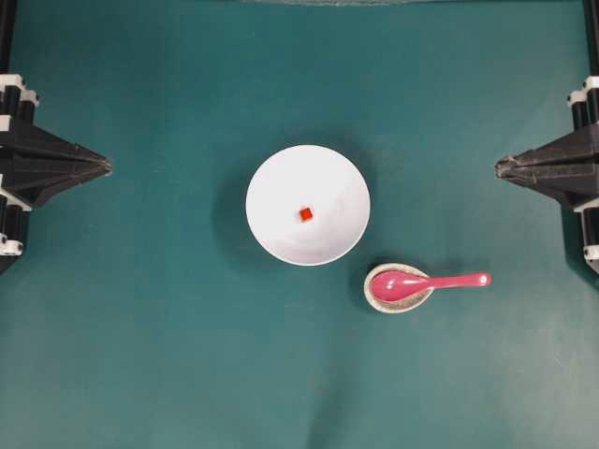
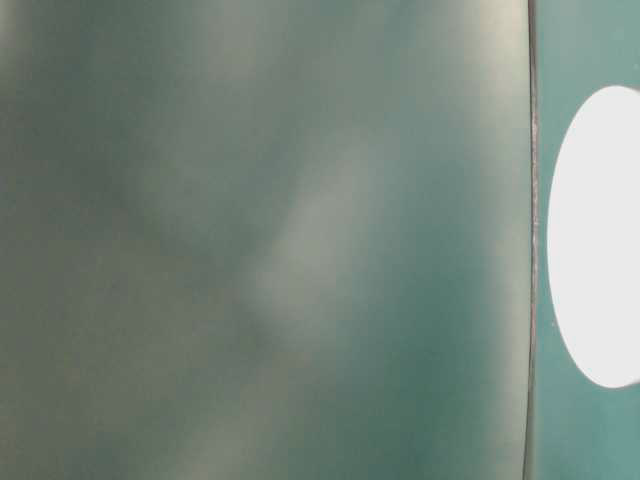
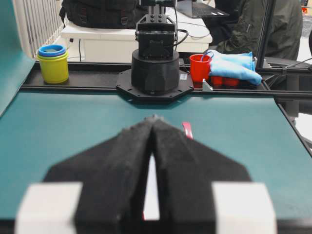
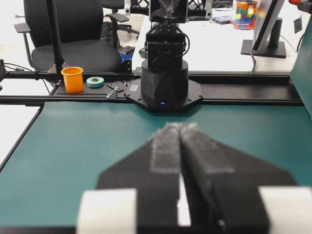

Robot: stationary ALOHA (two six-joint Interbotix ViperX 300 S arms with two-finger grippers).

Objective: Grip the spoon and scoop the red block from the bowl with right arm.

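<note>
Overhead: bowl (image 1: pixel 281 178) holds red block (image 1: pixel 306 214); spoon (image 1: pixel 421 282) rests in dish (image 1: pixel 374 297); both fingers closed, empty.

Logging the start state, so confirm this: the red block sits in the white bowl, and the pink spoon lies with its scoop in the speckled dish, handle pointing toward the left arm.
One thing is wrong: the spoon handle points toward the right gripper, not the left arm. The overhead view shows it. The red block does sit in the bowl, and the scoop rests in the speckled dish.

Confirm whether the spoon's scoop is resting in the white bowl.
No, the spoon's scoop lies in the small speckled dish beside the bowl.
</note>
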